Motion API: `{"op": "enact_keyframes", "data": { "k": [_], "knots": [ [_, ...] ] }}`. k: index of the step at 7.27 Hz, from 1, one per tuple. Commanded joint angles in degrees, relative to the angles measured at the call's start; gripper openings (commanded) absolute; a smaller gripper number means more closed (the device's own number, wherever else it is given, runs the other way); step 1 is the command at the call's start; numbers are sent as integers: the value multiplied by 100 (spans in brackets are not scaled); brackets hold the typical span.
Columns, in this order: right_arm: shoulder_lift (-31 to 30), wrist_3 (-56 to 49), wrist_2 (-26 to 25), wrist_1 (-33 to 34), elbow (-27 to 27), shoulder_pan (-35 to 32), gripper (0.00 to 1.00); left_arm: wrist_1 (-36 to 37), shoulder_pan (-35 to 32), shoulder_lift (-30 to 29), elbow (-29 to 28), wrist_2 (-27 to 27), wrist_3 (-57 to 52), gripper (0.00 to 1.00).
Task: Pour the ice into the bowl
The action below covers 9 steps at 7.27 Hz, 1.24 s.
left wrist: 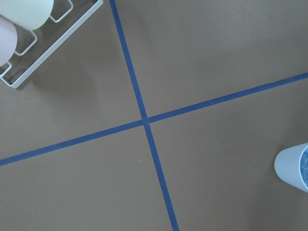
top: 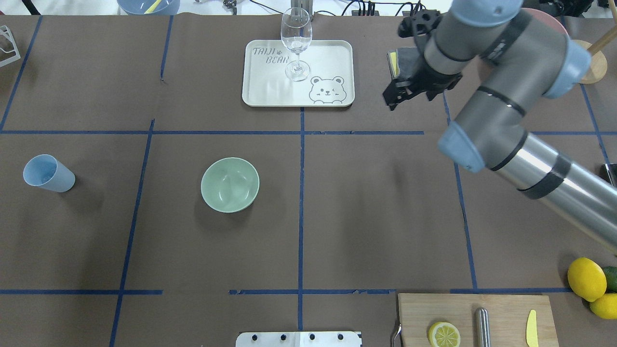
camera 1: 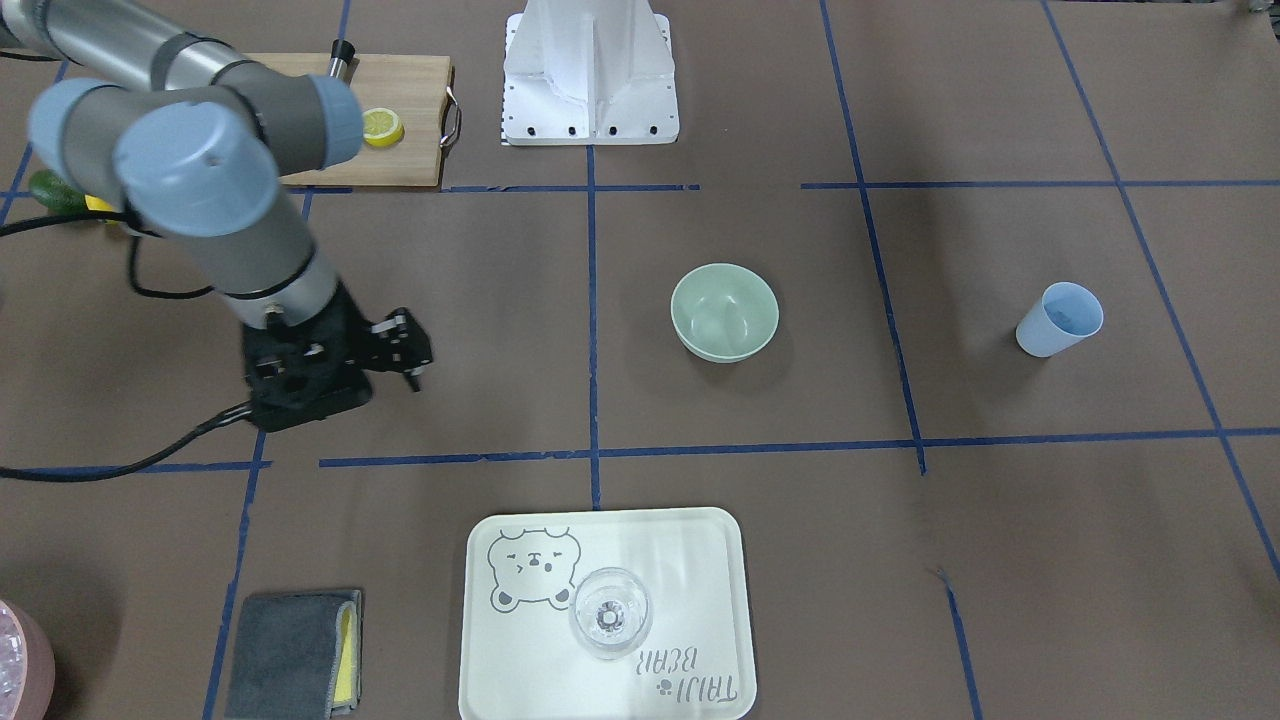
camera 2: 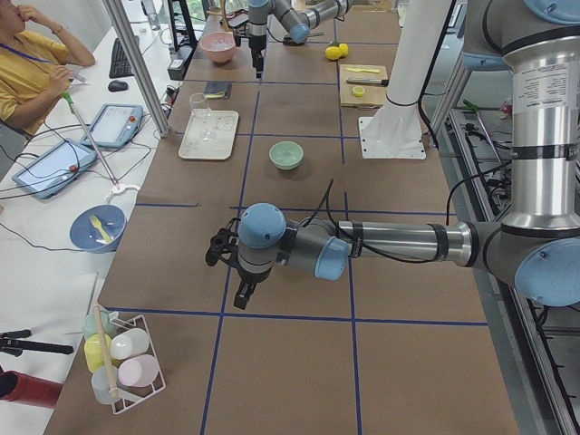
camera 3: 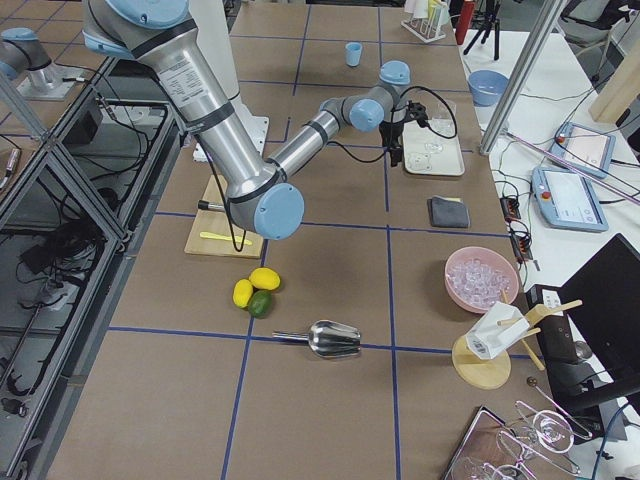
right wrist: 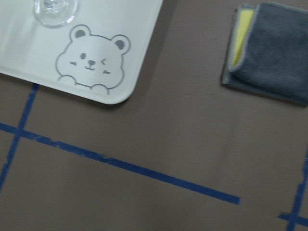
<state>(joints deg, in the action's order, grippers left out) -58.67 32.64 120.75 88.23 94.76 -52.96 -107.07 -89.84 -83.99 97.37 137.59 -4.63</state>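
Observation:
The pale green bowl [camera 1: 724, 312] [top: 230, 184] stands empty near the table's middle. A light blue cup [camera 1: 1058, 319] [top: 48, 173] stands far out on my left side, apart from the bowl. At the right edge of the left wrist view the cup [left wrist: 294, 166] shows no ice in its mouth. My left gripper [camera 2: 243, 297] points down near that spot and shows only in the exterior left view, its jaws open. My right gripper [camera 1: 418, 352] [top: 389, 102] hangs open and empty between the tray and the folded cloth.
A white bear tray [camera 1: 700, 530] carries a wine glass [camera 1: 608, 612]. A grey cloth [camera 1: 290, 655] lies beside it. A cutting board [camera 1: 400, 90] holds a lemon slice [camera 1: 383, 127]. A pink container of ice cubes [camera 3: 482, 278], a metal scoop [camera 3: 330, 340] and a cup rack [camera 2: 122, 362] stand further out.

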Motion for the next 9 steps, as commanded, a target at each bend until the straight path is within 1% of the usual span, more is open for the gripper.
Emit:
{"op": "enact_keyframes", "data": {
  "k": [1,2,3,4,5,6,7,8,9],
  "knots": [
    [-1168,-1885,230,97,235,-1167,100,-714,2,-12,-16,13,41,100],
    [-1634,-2154,239,28,236,-1529,100,-1337,2,-12,-51,-22,42,100],
    [-1987,-3131,282,53,219,-1976,100,-2231,2,-21,-60,-22,59,100],
    [-2312,-3715,553,62,210,-2390,100,-2570,2,-56,27,13,546,100],
    [-2663,-3756,999,28,210,-2846,100,-3226,19,-74,19,-39,1352,100],
    [-2911,-3756,977,18,254,-3077,100,-3842,211,-65,-33,-57,2178,100],
    [-3000,-3756,1003,18,271,-3149,100,-4335,639,-13,27,-379,2900,100],
    [-3018,-3748,1012,18,280,-3150,100,-4914,1253,5,36,-1096,3690,100],
    [-3027,-3739,995,10,289,-3150,100,-5425,1937,188,89,-2043,4350,100]
  ]
}}
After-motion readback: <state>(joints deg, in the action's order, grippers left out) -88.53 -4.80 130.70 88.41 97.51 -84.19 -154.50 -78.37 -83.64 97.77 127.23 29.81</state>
